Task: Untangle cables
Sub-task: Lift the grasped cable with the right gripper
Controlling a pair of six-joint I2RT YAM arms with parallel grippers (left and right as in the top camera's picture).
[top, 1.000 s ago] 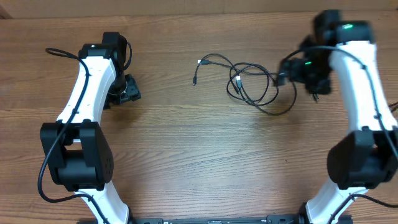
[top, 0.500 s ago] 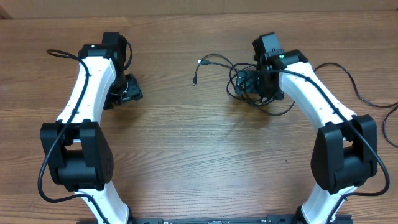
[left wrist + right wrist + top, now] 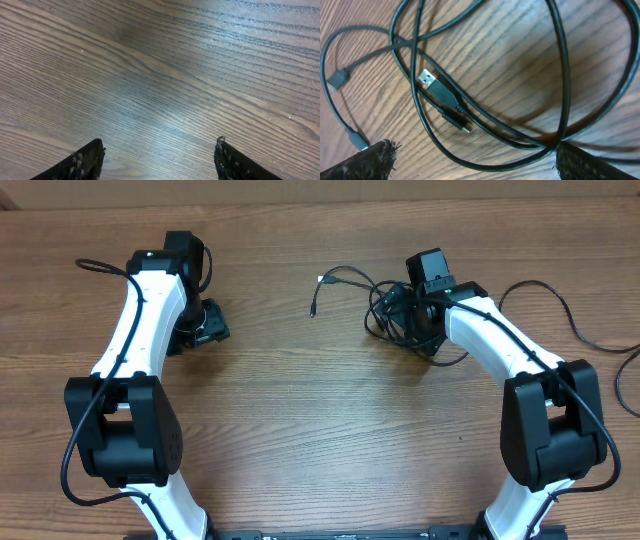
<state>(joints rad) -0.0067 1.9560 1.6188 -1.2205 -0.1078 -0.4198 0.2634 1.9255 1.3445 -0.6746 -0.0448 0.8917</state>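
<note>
The cables (image 3: 385, 322) were seen in a crossed tangle on the table (image 3: 300, 430), right of centre toward the far side, a USB plug (image 3: 436, 89) among the loops. Several strands could be pinched together, so the knot would be tightened or the whole bundle dragged. The right tool (image 3: 480, 167) was found wide open and empty just above the tangle; the left tool (image 3: 157, 162), partly open and empty, was well apart at the left.

arms (image 3: 135, 320) (image 3: 490, 340): 2 | tools (image 3: 157, 145) (image 3: 472, 147): 2 | cables (image 3: 565, 75): 1 tangle | plug ends (image 3: 434, 87): 4
</note>
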